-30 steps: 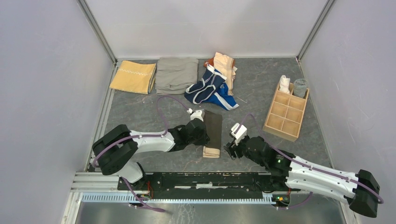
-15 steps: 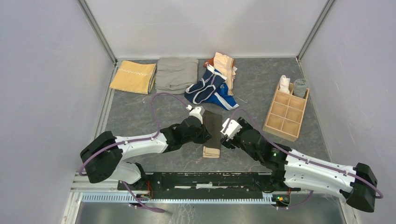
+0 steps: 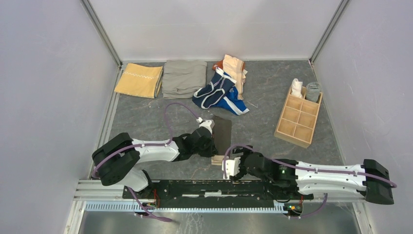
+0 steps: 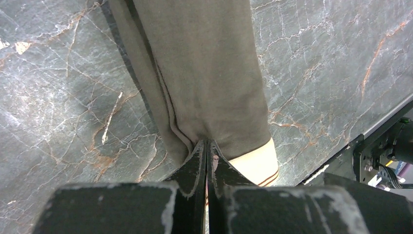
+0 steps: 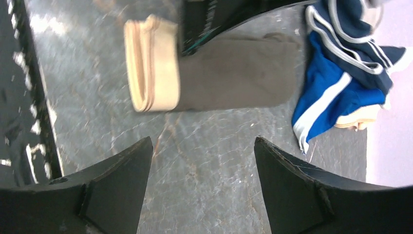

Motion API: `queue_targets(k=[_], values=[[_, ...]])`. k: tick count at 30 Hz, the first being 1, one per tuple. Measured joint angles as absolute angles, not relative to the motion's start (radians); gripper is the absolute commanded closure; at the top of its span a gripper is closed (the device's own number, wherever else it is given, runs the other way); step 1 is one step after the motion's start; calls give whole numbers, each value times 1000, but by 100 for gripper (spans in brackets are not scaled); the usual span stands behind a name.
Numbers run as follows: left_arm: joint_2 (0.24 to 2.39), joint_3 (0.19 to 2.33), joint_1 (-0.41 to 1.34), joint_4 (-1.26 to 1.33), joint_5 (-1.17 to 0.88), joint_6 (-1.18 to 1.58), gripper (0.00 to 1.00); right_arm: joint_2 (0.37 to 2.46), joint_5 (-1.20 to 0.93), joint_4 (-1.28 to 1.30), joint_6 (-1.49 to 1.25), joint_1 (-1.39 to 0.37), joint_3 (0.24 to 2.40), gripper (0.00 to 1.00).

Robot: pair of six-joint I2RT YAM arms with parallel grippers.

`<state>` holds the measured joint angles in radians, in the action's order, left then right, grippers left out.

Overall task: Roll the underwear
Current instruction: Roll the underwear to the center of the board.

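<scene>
No lettering, label, brand mark or number legible in any view, none on the grey-brown briefs (image 3: 222, 131), none on the wooden organizer (image 3: 293, 139)

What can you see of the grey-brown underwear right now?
The grey-brown underwear is soft cloth folded into a long narrow strip, lying flat on the table, with its tan waistband at the near end. It is not rolled yet. The left gripper, shut, has its tips on the cloth by the waistband. The open right gripper hovers near, apart from it.
</scene>
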<state>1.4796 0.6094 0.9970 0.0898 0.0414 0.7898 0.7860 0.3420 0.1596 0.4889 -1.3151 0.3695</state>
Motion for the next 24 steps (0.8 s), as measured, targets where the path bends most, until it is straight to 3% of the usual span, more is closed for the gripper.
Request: queue_targets(k=[16, 24], values=[[1509, 576, 997, 164, 51, 791, 98, 903, 279, -9, 715, -1422, 247, 19], [1512, 560, 997, 202, 51, 793, 98, 971, 356, -164, 805, -1498, 177, 21]])
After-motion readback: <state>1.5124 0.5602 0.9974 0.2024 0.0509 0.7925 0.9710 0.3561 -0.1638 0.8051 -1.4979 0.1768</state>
